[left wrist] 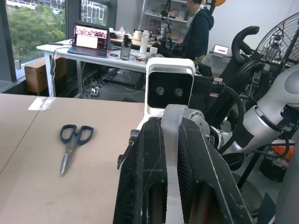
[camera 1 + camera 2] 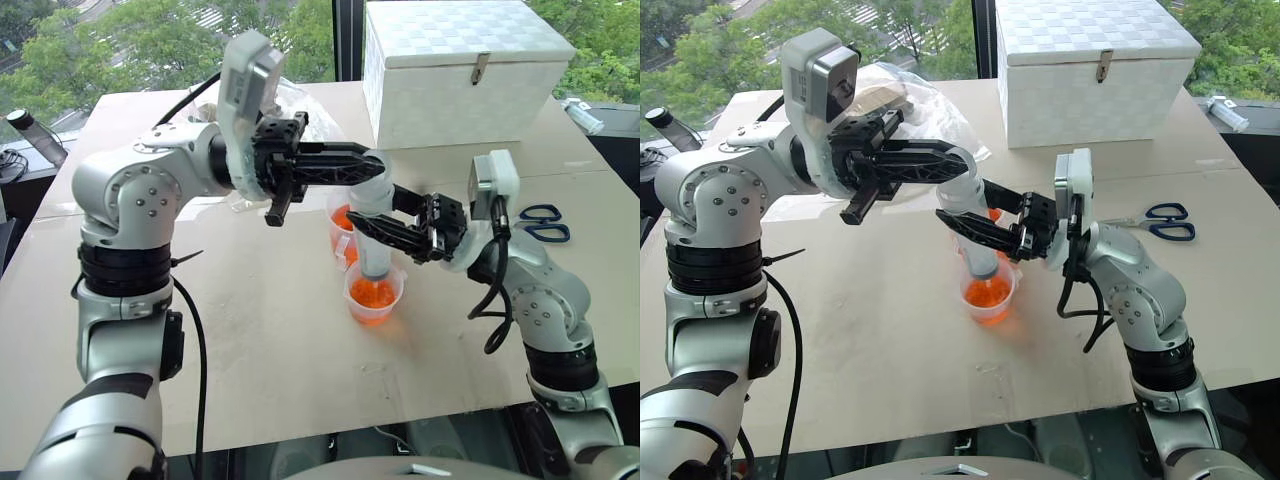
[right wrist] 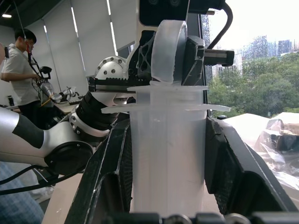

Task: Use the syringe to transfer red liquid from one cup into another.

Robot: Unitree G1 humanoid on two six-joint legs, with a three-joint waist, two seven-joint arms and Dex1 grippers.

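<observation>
Syringe (image 2: 374, 235) upright, tip in shorter cup (image 2: 375, 294).

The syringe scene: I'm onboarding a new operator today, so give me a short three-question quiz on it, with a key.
1. True or false: the syringe stands upright with its tip in the shorter cup.
2. Which gripper clamps the syringe barrel? A) left gripper B) right gripper C) neither
3. Fill in: on the table beyond the right arm lie blue-handled ____.

Key: 1 true. 2 B; the left gripper is shut on the plunger top instead. 3 scissors.
</observation>
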